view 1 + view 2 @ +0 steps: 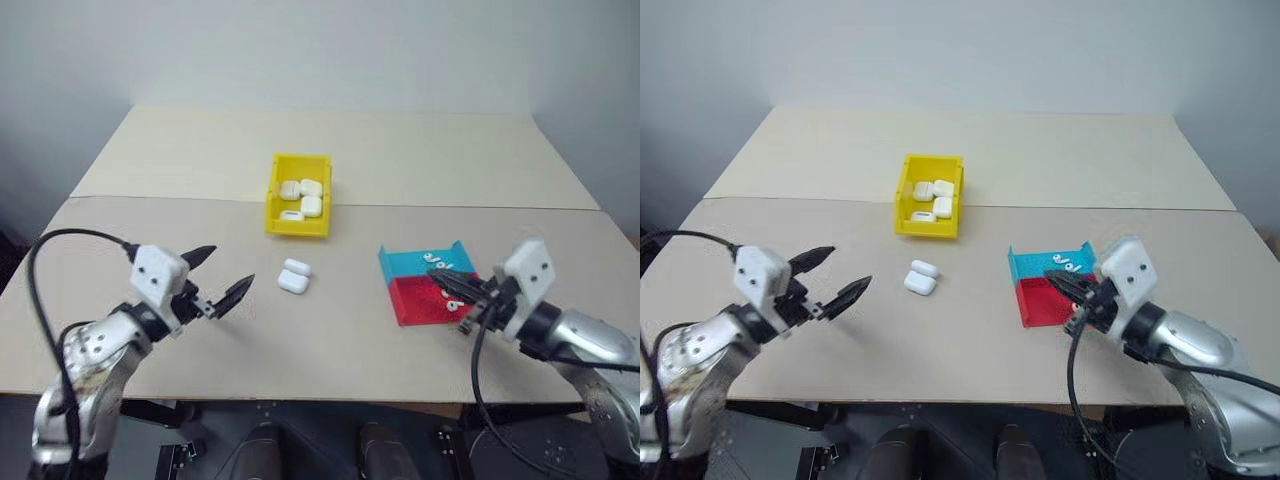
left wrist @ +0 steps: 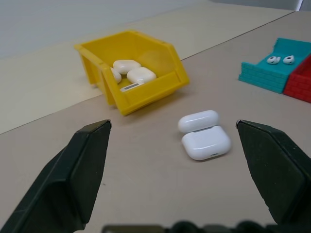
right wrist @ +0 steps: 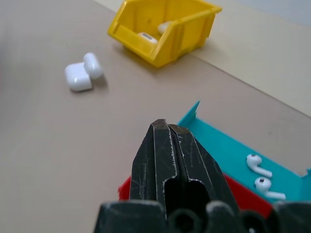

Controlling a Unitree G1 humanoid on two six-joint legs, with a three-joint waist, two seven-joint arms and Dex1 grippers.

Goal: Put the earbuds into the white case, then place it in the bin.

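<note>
A white case point(image 1: 294, 276) lies on the table in front of the bin, its lid swung open. My left gripper point(image 1: 228, 272) hovers open to the left of it, level with the table and empty; the case point(image 2: 204, 135) shows ahead between its fingers. Two earbuds point(image 3: 260, 167) lie on the teal half of a tray. Over the tray's red half my right gripper point(image 1: 442, 280) is shut with nothing in it. The yellow bin point(image 1: 298, 228) stands behind the case with several white cases inside.
The blue-and-red tray point(image 1: 415, 300) sits at the right, near the front edge of the table. A seam between two tabletop panels point(image 1: 150, 199) runs across behind the bin's front wall. The open white case lies between the grippers.
</note>
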